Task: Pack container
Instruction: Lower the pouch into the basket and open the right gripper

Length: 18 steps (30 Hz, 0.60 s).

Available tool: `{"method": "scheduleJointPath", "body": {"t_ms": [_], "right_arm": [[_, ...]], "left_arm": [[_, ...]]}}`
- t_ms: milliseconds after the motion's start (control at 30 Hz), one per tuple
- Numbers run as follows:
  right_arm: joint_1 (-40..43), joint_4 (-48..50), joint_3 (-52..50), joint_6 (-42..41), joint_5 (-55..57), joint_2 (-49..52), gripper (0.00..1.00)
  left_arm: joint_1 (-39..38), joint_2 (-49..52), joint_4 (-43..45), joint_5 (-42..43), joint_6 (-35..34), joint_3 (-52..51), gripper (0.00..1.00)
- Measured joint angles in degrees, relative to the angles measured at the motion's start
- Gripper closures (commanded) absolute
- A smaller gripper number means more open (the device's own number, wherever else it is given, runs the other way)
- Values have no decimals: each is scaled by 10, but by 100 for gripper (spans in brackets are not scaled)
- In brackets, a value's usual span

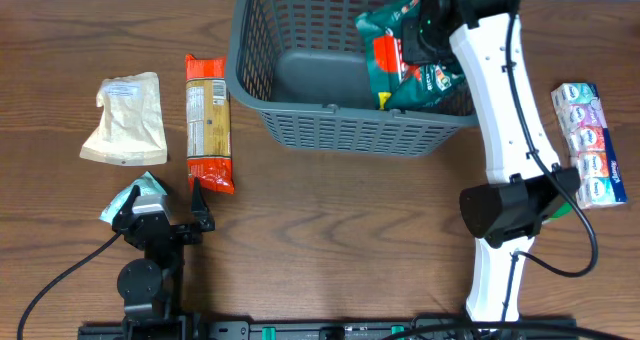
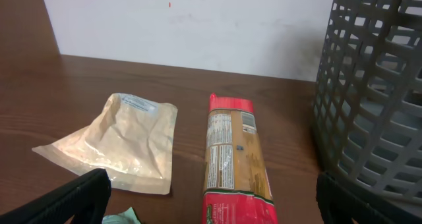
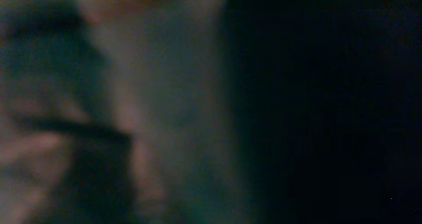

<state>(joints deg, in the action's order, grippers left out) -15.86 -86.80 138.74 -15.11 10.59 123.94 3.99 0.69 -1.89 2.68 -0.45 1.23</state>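
The container (image 1: pixel 340 120) is a dark grey slotted basket at the table's far middle; its wall (image 2: pixel 376 85) also fills the right of the left wrist view. A green and red snack packet lies in its right half. My right gripper (image 1: pixel 428 25) is down at it, shut; its wrist view is dark and blurred, so I cannot tell whether it holds the packet. My left gripper (image 1: pixel 165 212) (image 2: pixel 212 184) stands open at the near left. In front of it lie an orange-red packet (image 1: pixel 208 120) (image 2: pixel 234 155) and a beige pouch (image 1: pixel 127 118) (image 2: pixel 122 141).
A pale green packet (image 1: pixel 140 195) (image 2: pixel 122 217) lies under the left gripper's left finger. A pack of tissues (image 1: pixel 590 145) sits at the right edge. The white right arm (image 1: pixel 505 100) stretches from its base (image 1: pixel 510 210) over the basket's right corner.
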Motion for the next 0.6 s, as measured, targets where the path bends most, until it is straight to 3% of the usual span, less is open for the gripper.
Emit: {"method": "scheduleJointPath", "body": {"t_ms": [500, 600], "right_arm": [[0, 68, -127, 0, -1, 4, 97], [0, 74, -129, -4, -2, 4, 36]], "left_arm": [[0, 0, 0, 0, 0, 0, 1], [0, 0, 0, 0, 0, 0, 1]]}}
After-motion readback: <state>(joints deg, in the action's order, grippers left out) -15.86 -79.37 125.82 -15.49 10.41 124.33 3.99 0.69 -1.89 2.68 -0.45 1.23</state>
